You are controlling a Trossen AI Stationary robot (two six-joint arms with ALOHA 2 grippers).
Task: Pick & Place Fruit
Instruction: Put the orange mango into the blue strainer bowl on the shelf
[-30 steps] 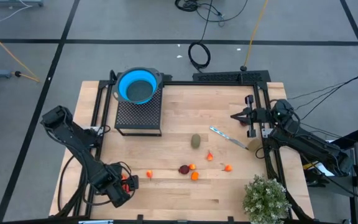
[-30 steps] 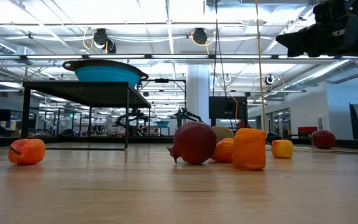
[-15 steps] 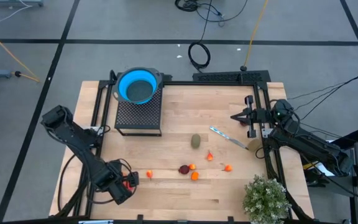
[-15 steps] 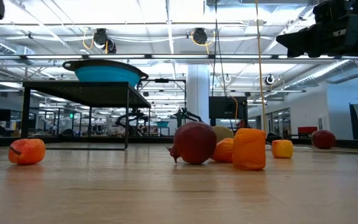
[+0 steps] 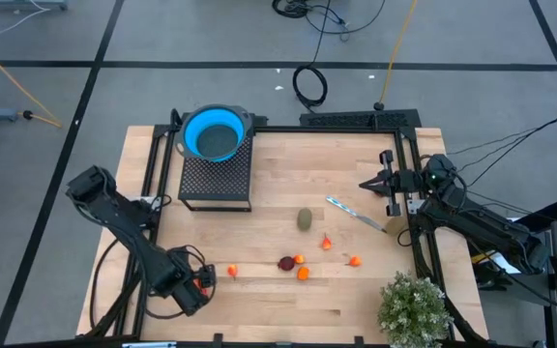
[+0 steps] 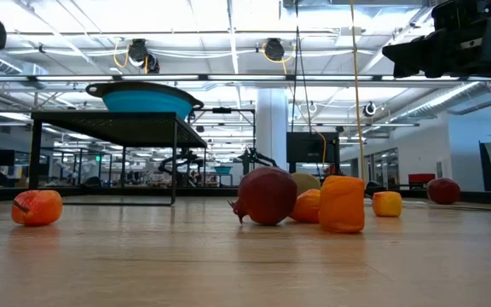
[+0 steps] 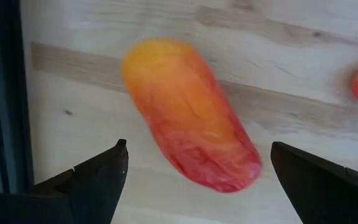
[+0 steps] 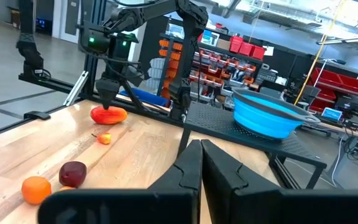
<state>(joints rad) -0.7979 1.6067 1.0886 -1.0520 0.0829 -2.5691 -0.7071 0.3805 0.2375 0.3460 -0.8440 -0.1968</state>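
Note:
A long red-orange fruit point(image 7: 188, 118) lies on the wooden table near its left front corner. My left gripper point(image 7: 197, 146) hangs over it, pointing down and open, one finger on each side and clear of it. Further right lie a brownish-green oval point(image 5: 305, 218), a dark red fruit point(image 5: 285, 262) and several tiny orange ones, among them one point(image 5: 232, 272) near the left gripper point(image 5: 195, 286). My right gripper point(image 5: 366, 181) waits shut above the table's right edge, holding nothing.
A blue bowl point(image 5: 212, 133) sits on a black mesh rack point(image 5: 216, 176) at the far left. A thin silvery utensil point(image 5: 356, 215) lies at the right, and a bushy potted plant point(image 5: 414, 307) stands in the near right corner. The table's black frame rail point(image 7: 5, 93) runs close beside the left gripper.
My left gripper has tipped a little further toward pointing straight down over the long red-orange fruit and stays open. None of the fruit has moved.

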